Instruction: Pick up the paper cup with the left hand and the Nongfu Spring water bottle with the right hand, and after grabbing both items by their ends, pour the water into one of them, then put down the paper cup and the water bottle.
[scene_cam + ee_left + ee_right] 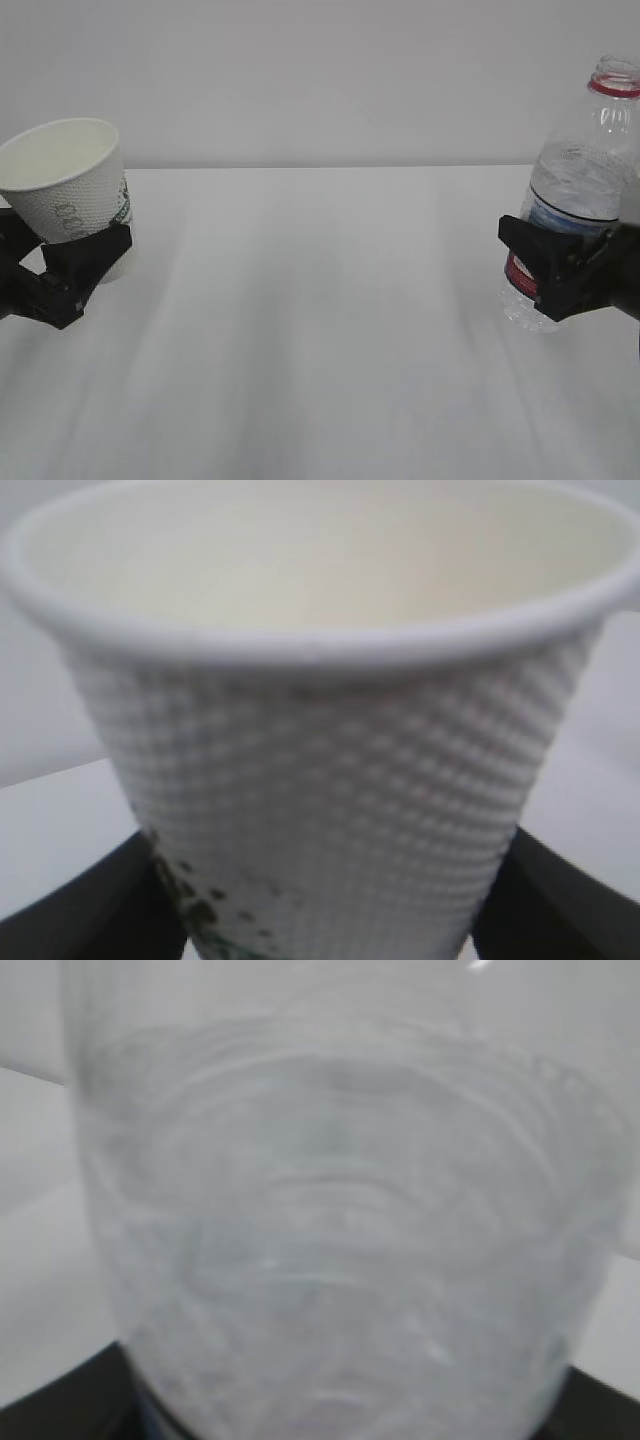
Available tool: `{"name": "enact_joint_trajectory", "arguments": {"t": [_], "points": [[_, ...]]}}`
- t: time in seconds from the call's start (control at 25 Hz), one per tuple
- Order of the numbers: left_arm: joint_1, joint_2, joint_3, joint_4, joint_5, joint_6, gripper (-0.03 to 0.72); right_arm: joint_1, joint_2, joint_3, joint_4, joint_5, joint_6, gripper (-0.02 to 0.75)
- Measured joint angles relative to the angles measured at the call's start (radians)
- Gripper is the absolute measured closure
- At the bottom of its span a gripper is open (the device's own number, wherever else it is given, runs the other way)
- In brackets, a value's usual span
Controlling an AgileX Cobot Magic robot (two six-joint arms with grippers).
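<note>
Left jaws: closed around the lower body of the paper cup (68, 180) at the left edge of the frame; the left hand (70, 265) is seen gripping from below and behind.
Right jaws: clamped on the lower labelled part of the Nongfu Spring water bottle (580, 190) at the right edge; the right hand (560, 265) is wrapped around it.
Cup: tilted slightly, mouth open toward upper left, cream inside; no liquid can be made out in the left wrist view, where dark fingers (95, 910) are seen at both lower corners.
Bottle: held roughly upright, capless, red neck ring at the upper right corner; the water (575, 185) is judged to sit in the middle of the body, though its level is blurred.
Table (320, 330): white; whether either item is fully lifted clear cannot be told.
Done: both grasps are judged complete.
Left: items are well apart; bringing together, pouring and setting down are not yet done.
</note>
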Motion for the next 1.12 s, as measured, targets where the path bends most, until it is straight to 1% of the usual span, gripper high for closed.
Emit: {"name": "enact_joint_trajectory", "arguments": {"t": [0.36,0.48,0.84,1.0,1.12], "points": [[0.000,-0.002,0.000,0.213,0.000,-0.062,0.133,0.000,0.000,0.005,0.002,-0.013,0.000,0.279],[0.000,-0.002,0.000,0.269,0.000,-0.082,0.133,0.000,0.000,0.005,0.002,-0.014,0.000,0.279],[0.000,-0.002,0.000,0.436,0.000,-0.091,0.133,0.000,0.000,0.005,-0.001,-0.014,0.001,0.279],[-0.005,-0.002,0.000,0.482,0.000,-0.094,0.133,0.000,0.000,0.005,-0.001,-0.014,0.001,0.279],[-0.042,-0.002,0.000,0.492,0.000,-0.096,0.133,0.000,0.000,0.005,-0.001,-0.014,0.001,0.279]]}}
